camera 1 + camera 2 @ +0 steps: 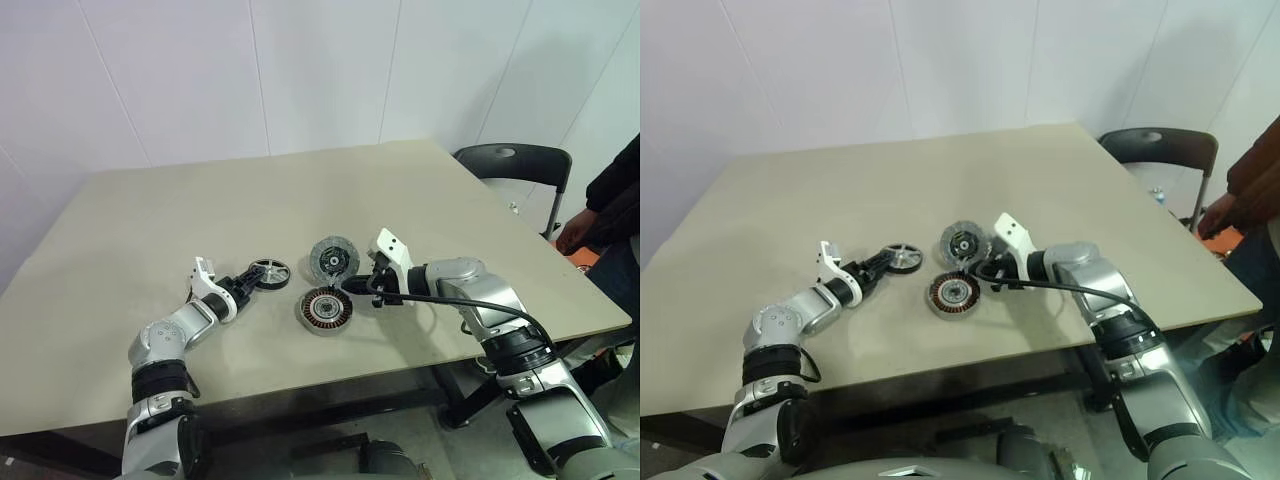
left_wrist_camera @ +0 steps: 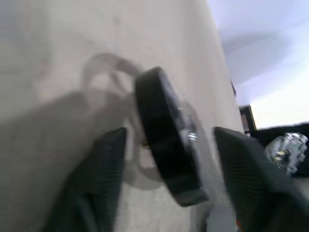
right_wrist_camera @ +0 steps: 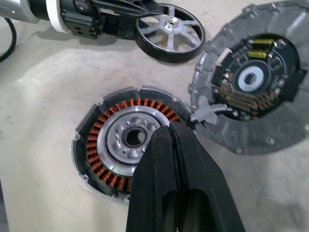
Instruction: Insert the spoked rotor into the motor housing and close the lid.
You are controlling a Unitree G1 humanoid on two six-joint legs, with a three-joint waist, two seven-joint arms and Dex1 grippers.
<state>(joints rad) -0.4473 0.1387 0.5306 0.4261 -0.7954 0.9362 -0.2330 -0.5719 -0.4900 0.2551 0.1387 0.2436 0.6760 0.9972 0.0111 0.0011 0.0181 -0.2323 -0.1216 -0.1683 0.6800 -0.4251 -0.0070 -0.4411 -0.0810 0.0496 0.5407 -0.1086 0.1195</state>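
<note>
Rotor [image 3: 170, 32] betw left gripper [image 3: 128, 21] fingers; right gripper [image 3: 170, 133] closed.

Right claw [image 3: 170, 133] at motor housing [image 3: 126, 140] rim

Bare lab or test room: plain white panel walls [image 1: 200, 70], beige worktable [image 1: 250, 210], black folding chair [image 1: 515, 165].

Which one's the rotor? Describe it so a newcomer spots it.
On the beige table, three round parts sit near the front edge. The rotor is the leftmost, between the left hand's fingers: a silver spoked wheel with dark rim, unlike the copper-coiled housing and grey lid.
</note>
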